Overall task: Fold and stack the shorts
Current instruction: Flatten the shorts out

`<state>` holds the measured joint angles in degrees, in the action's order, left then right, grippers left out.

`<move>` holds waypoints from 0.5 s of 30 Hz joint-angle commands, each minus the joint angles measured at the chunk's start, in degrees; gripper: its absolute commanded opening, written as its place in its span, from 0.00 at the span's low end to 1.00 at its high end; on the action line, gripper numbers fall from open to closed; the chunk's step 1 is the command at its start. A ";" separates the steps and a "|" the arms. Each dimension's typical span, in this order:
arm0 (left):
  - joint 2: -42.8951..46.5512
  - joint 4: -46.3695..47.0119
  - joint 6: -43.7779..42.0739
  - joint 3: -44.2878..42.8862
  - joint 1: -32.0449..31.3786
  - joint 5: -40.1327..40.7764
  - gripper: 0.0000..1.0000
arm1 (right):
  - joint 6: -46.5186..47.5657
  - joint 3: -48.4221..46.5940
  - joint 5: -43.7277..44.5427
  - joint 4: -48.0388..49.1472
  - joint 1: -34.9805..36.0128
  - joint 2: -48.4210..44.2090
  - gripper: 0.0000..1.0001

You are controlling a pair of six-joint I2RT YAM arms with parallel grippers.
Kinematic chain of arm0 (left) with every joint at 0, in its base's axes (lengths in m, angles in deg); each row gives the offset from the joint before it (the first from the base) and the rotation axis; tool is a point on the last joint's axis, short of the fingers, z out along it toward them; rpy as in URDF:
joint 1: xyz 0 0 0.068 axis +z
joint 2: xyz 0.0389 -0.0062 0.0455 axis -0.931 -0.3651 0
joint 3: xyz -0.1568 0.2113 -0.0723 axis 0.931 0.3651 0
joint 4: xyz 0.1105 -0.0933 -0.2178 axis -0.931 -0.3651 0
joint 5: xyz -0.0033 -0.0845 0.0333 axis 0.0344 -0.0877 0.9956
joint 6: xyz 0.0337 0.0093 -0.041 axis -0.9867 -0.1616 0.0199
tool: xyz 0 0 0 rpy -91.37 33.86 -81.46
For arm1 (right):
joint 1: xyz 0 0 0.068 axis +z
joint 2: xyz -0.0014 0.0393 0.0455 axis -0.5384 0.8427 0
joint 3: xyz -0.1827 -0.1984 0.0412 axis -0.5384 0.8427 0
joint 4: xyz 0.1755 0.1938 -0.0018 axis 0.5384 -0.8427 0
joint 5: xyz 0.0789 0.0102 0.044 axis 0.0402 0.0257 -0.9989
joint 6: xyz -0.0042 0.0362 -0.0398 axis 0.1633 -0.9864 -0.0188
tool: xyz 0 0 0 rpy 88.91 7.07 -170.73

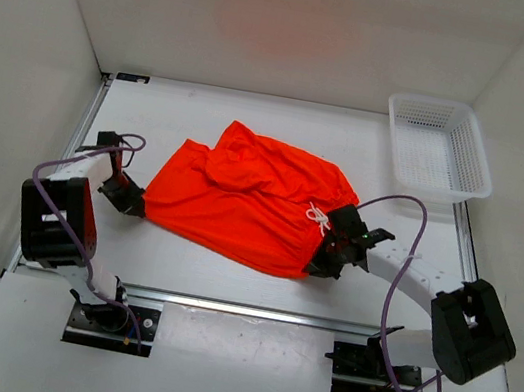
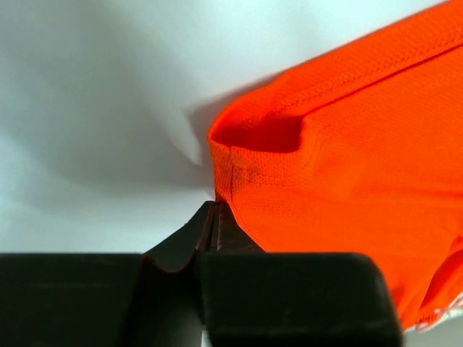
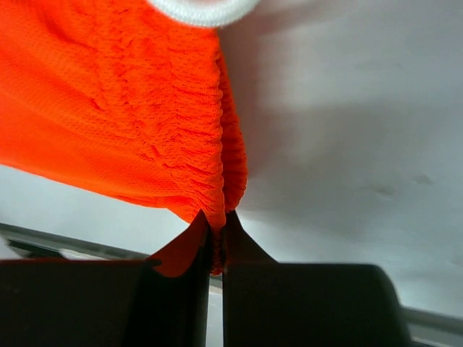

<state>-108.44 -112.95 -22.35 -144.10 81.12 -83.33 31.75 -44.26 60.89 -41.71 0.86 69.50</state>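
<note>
The orange-red shorts (image 1: 241, 198) lie spread on the white table, waistband to the right, with the white drawstring (image 1: 318, 216) at its middle. My left gripper (image 1: 131, 199) is at the shorts' left corner. In the left wrist view its jaws (image 2: 215, 210) are shut, pinching the bottom corner of the stitched hem (image 2: 246, 170). My right gripper (image 1: 325, 261) is at the near end of the waistband. In the right wrist view it (image 3: 217, 224) is shut on the gathered elastic (image 3: 224, 166), and a loop of drawstring (image 3: 202, 9) shows at the top edge.
A white mesh basket (image 1: 438, 146) stands at the back right corner of the table. White walls enclose the back and both sides. A metal rail (image 1: 242, 309) runs along the near edge between the two arm bases.
</note>
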 commanded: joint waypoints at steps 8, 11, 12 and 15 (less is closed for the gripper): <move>14.24 -6.70 -2.06 -6.82 -1.18 -3.47 1.00 | 7.19 1.46 8.71 -18.24 -0.12 -9.30 0.89; 12.67 -7.24 -3.82 -15.28 -6.62 -1.18 0.97 | 8.68 -4.16 15.20 -21.77 -0.64 -11.23 0.98; 11.09 -7.24 -5.22 -21.66 -8.39 0.56 0.88 | 9.30 -5.83 16.71 -21.79 -1.17 -11.24 0.99; 0.30 -9.51 -9.95 -37.98 -15.86 2.85 0.80 | 12.46 -13.56 19.27 -20.74 -4.67 -7.14 0.94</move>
<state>-102.41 -121.76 -26.77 -169.95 71.20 -82.68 40.16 -50.73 73.68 -61.95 -0.85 60.25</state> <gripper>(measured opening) 0.812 0.963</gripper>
